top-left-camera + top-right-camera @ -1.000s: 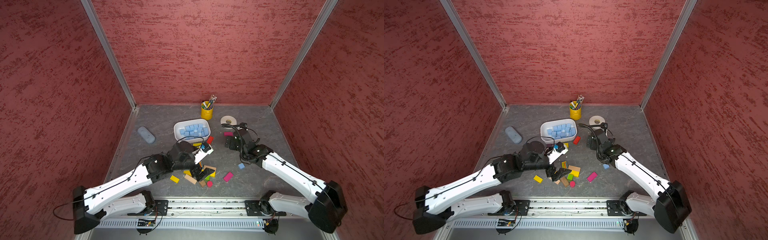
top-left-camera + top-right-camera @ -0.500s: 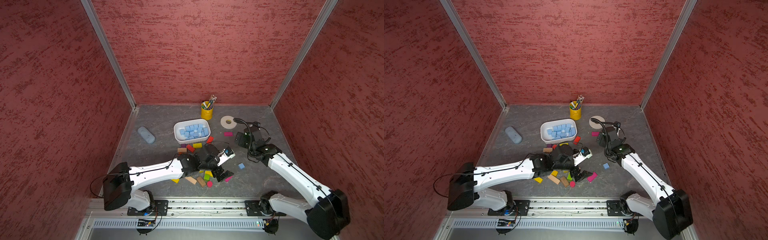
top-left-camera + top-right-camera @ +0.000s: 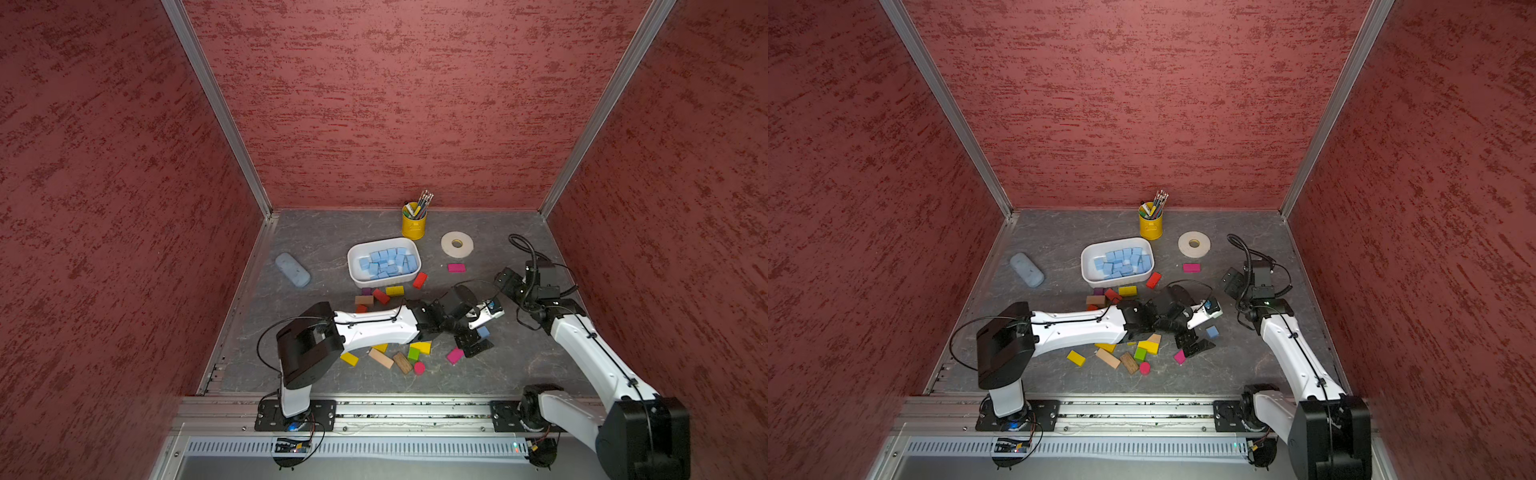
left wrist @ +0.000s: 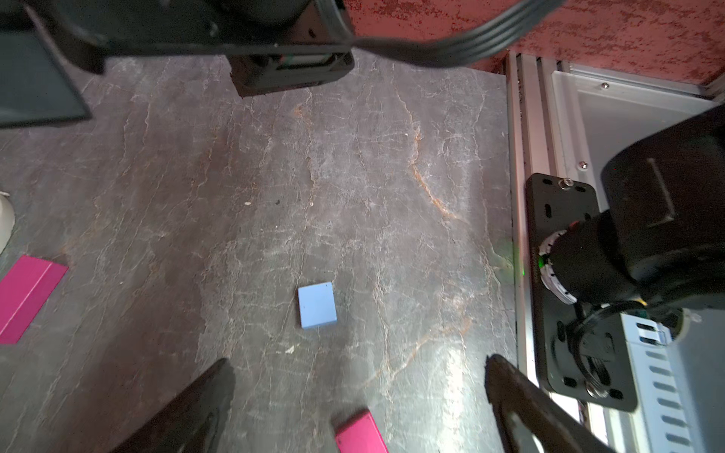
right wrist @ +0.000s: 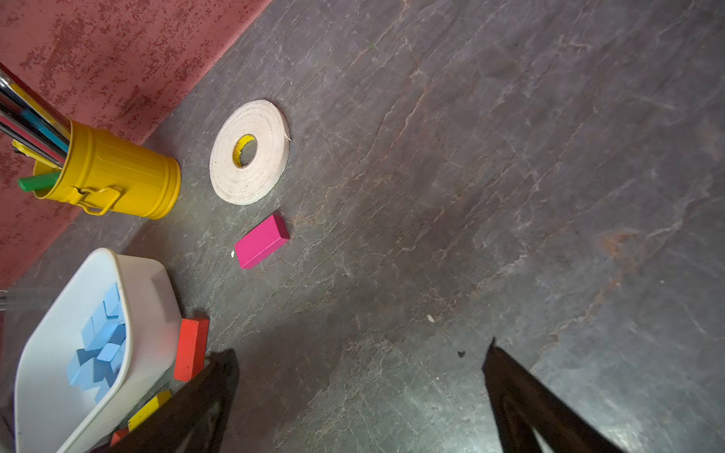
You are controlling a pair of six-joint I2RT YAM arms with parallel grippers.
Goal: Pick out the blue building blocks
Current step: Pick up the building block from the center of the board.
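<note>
One loose blue building block lies flat on the dark table, right of the mixed pile. My left gripper hovers low just in front of it, open and empty. In the left wrist view the block sits ahead of the spread fingers, apart from them, and a pink block lies between them. Several blue blocks fill the white bin. My right gripper is open over bare table, far right of the bin.
A yellow pencil cup and a tape roll stand at the back. A grey case lies at the left. Pink blocks, a red block and a mixed coloured pile are scattered around the left arm.
My left arm has stretched right across the pile, bringing its open gripper beside the loose blue block. The right gripper has drawn back to the right, away from the centre.
</note>
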